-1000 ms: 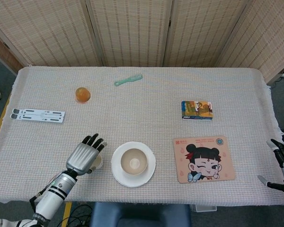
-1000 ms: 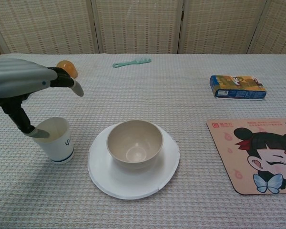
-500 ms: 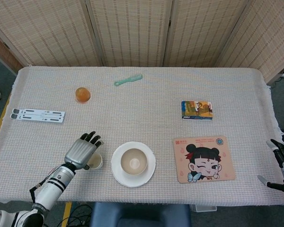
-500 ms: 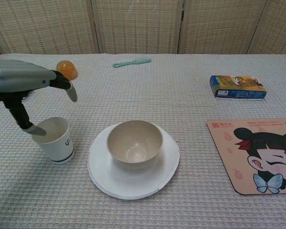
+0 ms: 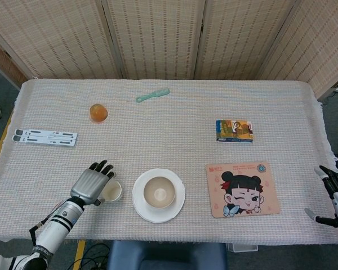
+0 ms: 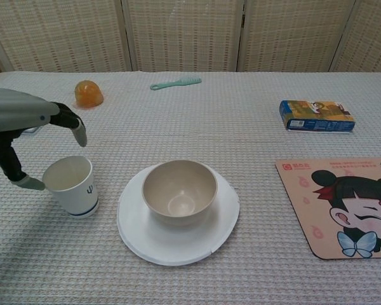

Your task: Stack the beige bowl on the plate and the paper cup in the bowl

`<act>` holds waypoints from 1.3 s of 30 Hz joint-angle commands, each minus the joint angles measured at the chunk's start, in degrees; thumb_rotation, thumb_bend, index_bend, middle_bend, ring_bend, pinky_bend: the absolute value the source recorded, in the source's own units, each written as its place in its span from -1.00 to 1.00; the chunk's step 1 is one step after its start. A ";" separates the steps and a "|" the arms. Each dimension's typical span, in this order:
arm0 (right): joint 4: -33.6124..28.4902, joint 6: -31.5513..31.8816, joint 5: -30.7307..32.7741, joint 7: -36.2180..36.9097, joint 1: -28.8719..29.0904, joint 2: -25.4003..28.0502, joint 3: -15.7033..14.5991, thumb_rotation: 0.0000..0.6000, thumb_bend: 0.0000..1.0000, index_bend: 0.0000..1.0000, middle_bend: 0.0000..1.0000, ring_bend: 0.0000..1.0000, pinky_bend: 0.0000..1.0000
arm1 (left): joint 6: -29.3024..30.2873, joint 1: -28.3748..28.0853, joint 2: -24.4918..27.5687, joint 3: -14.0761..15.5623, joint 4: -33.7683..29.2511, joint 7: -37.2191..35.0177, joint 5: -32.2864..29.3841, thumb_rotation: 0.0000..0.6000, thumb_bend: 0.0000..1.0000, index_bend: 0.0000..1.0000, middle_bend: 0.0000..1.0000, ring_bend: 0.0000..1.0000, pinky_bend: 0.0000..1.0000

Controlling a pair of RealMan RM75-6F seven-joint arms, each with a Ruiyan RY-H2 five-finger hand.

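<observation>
- Hovering my left hand (image 5: 92, 184) just to the left of the paper cup (image 6: 72, 186), I have nothing in it; my fingers (image 6: 76, 130) are spread apart and arch above the cup's rim, while the thumb hangs down at the cup's left side, very near the rim. Whether it touches I cannot tell.
- The paper cup stands upright on the tabletop (image 5: 174, 129), mouth up, so its long axis is vertical. It lies to the right of my palm, under the fingertips, which suits a wrap around its side wall.
- The beige bowl (image 6: 180, 190) already sits on the plate (image 6: 223, 219), roughly centred, mouth up. By my reckoning the first half of the task is done and only the cup is left.
- The bowl lies just to the right of the cup, the plate's rim close beside the cup's base but apart from it. Once I have the cup, the carry is a lift and a short sideways move to the right, high enough to clear the bowl's wall.
- My left hand is plainly the nearer one. My right hand (image 5: 337, 194) hovers over the far right edge of the tabletop, well apart from everything, fingers spread and holding nothing.
- What I would watch: the cup is light and thin, so a thumb nudging its left side before the fingers close on the other could tip it or push it against the plate.
</observation>
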 commanded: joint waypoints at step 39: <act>0.42 0.40 -0.43 0.84 -0.08 0.05 -0.02 1.00 -0.62 -1.00 -1.00 -1.00 -1.00 | -3.47 -2.12 -2.86 1.48 5.12 -5.08 3.20 1.00 -0.58 -0.13 -0.69 -1.00 -0.66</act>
